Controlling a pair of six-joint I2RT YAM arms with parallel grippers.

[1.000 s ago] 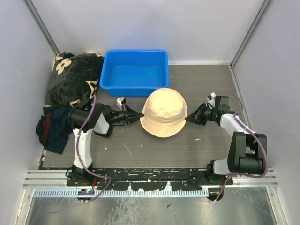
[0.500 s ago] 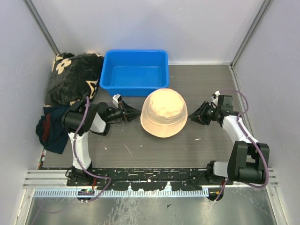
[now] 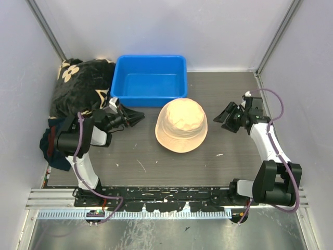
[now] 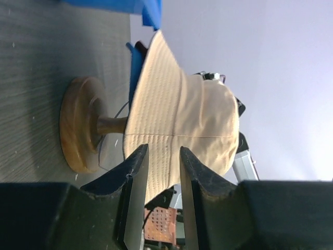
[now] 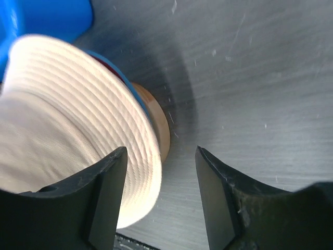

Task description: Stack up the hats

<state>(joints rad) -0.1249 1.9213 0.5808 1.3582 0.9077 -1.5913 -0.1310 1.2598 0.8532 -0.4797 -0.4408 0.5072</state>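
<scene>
A cream-beige hat (image 3: 181, 125) sits on top of a stack on a round wooden stand (image 4: 78, 125) in the middle of the table. In the right wrist view, thin light blue and dark red edges (image 5: 115, 69) peek out under its cream brim (image 5: 78, 104). My left gripper (image 3: 134, 115) is off to the hat's left, open and apart from it. In the left wrist view the left gripper (image 4: 161, 161) has nothing between its fingers and the hat (image 4: 182, 120) lies beyond them. My right gripper (image 3: 227, 115) is open to the hat's right, and the right gripper (image 5: 161, 172) is empty.
A blue tub (image 3: 150, 79) stands behind the hat. A black blanket with cream flowers (image 3: 80, 86) is bunched in the back left corner, with a navy cloth (image 3: 57, 143) in front of it. Walls close in both sides.
Both grippers have gone from shut at the hat's brim to open. The left one drew back leftwards and the right one rightwards, away from the hat. The hat stayed put.
</scene>
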